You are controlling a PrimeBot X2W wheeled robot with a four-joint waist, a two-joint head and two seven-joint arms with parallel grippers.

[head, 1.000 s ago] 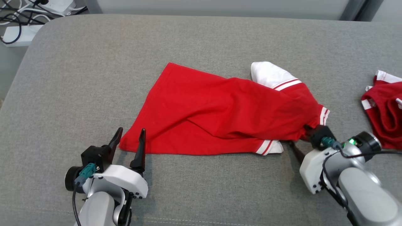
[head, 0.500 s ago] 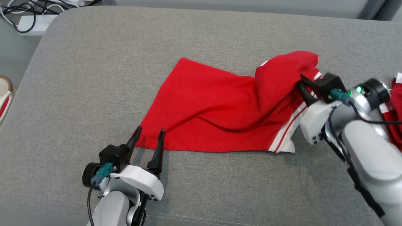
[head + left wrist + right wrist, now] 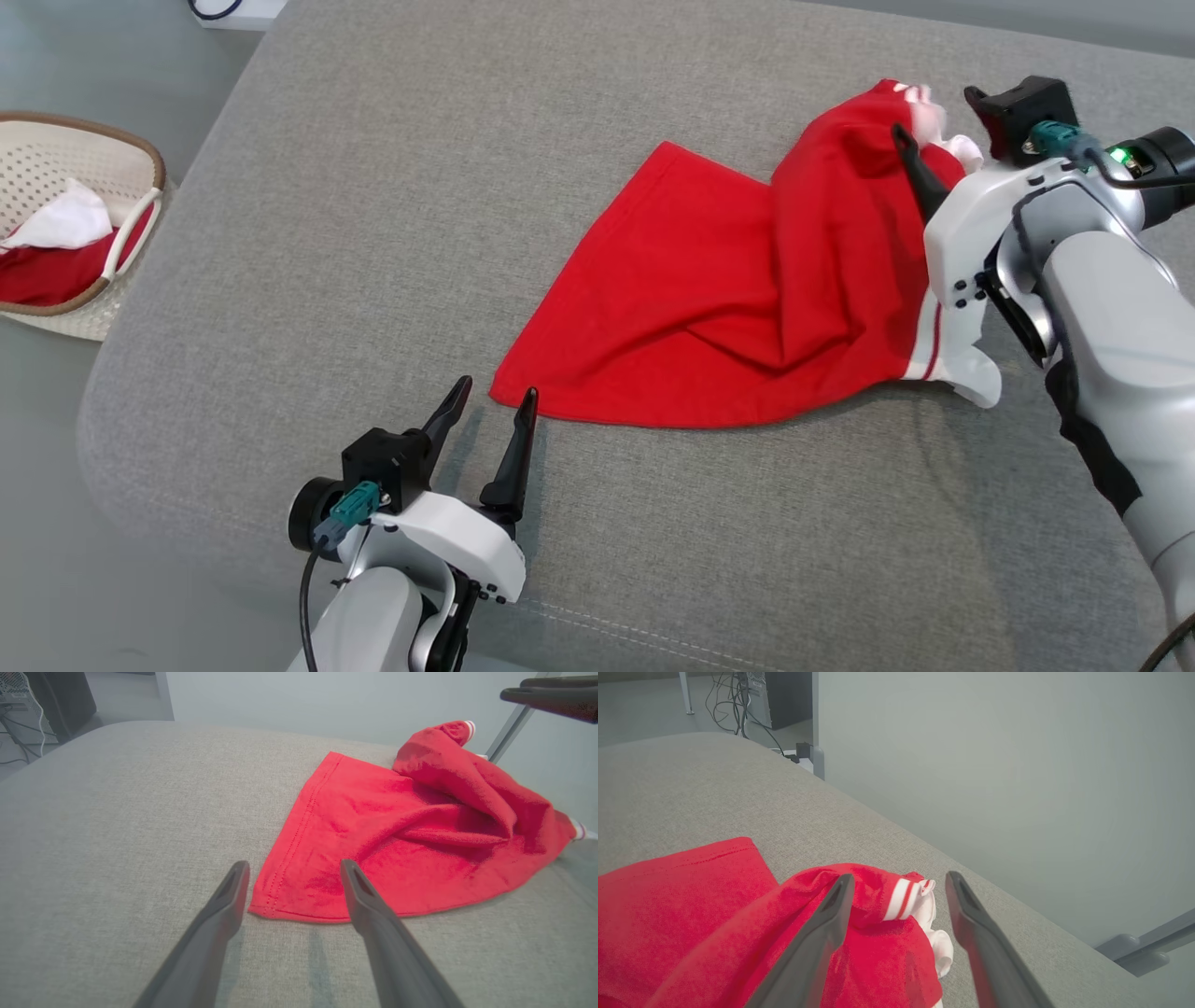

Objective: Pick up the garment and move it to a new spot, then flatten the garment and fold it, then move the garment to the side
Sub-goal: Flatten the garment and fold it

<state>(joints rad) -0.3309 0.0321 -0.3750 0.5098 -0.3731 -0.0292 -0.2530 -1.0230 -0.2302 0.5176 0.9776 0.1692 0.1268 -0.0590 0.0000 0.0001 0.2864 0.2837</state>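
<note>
Two wide-open grippers, one at each end of the red garment [image 3: 747, 299], which lies bunched on the grey cushion [image 3: 373, 187], long axis running from near the front edge toward the far edge on the right. The left gripper [image 3: 496, 387] sits empty just short of the hem corner [image 3: 261, 907], the right gripper [image 3: 900, 876] straddles the striped cuff [image 3: 899, 898] without pinching it (my guess: each arm grabs its own end to flatten).

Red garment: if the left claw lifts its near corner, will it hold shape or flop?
Probably flops: the red garment lies in soft folds. Likely light, thin cloth; its hem lies flat. Pushed, it may bunch on the textured grey cushion.
</note>
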